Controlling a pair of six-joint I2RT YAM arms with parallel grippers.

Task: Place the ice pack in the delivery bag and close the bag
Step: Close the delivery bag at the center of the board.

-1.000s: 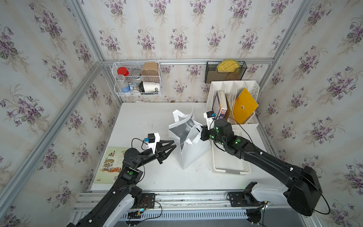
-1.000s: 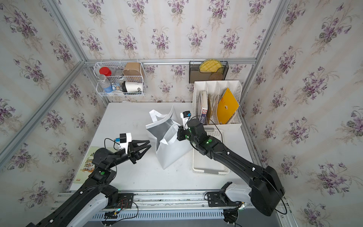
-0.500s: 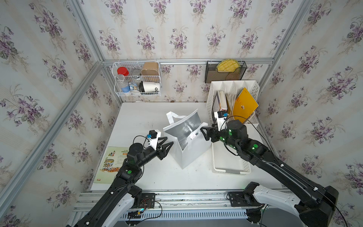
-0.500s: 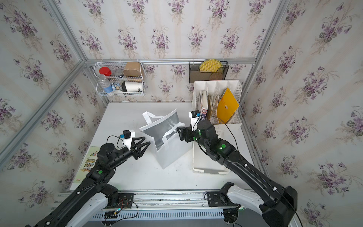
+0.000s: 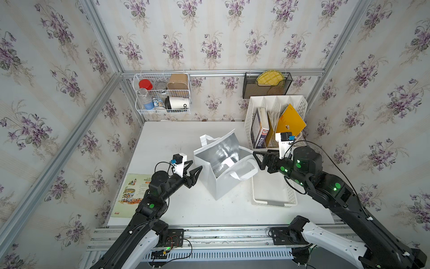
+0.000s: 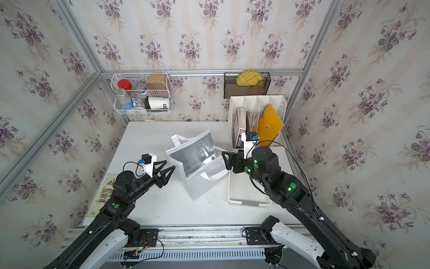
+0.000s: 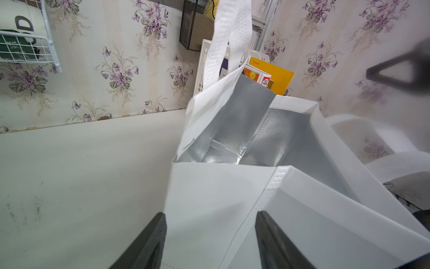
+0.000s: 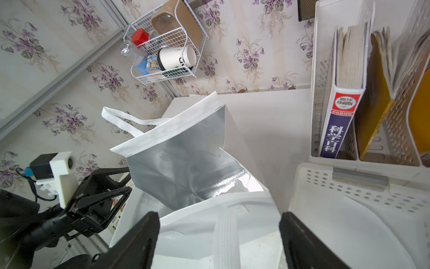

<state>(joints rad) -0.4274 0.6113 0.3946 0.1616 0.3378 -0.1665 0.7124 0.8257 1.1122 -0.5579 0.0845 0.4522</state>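
two grippers flank the delivery bag [image 5: 223, 186], which stands open on the bench [image 5: 167, 139] with its silver lining showing. the left gripper [image 5: 196, 164] hangs just beside the bag's side wall, jaws spread apart, holding nothing. the right gripper [image 5: 256, 160] sits near the opposite rim, by the white perforated tray [image 5: 272, 202], jaws wide and also empty. no ice pack is visible inside the bag, only a whitish patch of light reflecting on the foil. one strap handle [image 8: 224, 233] droops beside the right gripper.

left arm [image 5: 160, 186] jaws apart, right arm [image 5: 325, 188] jaws apart, empty
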